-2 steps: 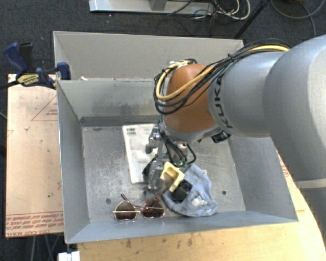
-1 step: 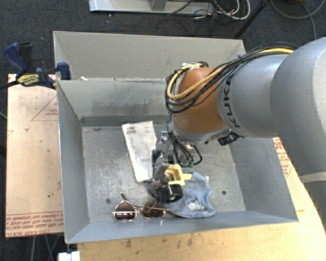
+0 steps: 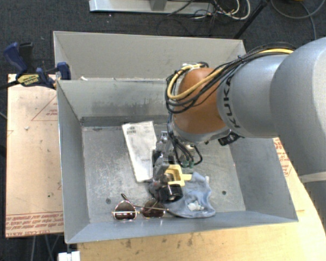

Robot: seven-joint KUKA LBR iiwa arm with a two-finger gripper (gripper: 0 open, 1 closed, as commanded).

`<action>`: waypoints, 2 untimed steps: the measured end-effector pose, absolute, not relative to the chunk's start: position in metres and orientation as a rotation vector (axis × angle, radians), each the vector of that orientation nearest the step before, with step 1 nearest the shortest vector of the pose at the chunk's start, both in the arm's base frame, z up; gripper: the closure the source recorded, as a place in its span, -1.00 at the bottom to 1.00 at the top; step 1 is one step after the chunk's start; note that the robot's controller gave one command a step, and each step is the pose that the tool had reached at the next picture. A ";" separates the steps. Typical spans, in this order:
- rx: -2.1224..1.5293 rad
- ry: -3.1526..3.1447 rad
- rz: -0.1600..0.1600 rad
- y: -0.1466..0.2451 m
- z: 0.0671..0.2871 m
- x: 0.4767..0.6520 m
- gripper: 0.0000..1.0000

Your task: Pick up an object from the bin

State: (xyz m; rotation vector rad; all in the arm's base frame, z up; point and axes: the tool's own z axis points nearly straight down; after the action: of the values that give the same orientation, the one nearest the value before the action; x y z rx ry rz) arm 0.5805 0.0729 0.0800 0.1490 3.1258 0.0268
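Yellow-and-black object (image 3: 175, 176) seemingly just under the jaws, beside pale cloth (image 3: 200, 200); their grip unclear.

Bin (image 3: 70, 145) floor, strip along l. wall: bare metal, open from above. Centre: flat white packet (image 3: 140, 148) lies lengthwise. Front wall: sunglasses (image 3: 135, 211) just beside pale blue cloth (image 3: 200, 201), w/ end effector (image 3: 164, 181) low over their junction. Arm (image 3: 250, 97) overhangs r. side, blocking approach there; sloped walls narrow entry.

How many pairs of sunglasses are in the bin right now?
1. The brown-lensed, metal-framed sunglasses lie along the view's lower wall of the grey metal bin, just left of the crumpled pale blue cloth. The arm covers some floor, so another may be hidden.
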 end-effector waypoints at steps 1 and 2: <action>0.232 3.132 0.001 -0.004 0.169 0.573 1.00; 0.232 3.132 0.001 -0.004 0.169 0.573 1.00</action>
State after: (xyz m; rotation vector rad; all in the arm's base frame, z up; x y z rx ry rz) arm 0.5730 -0.0042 0.1688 0.2321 3.1317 0.0014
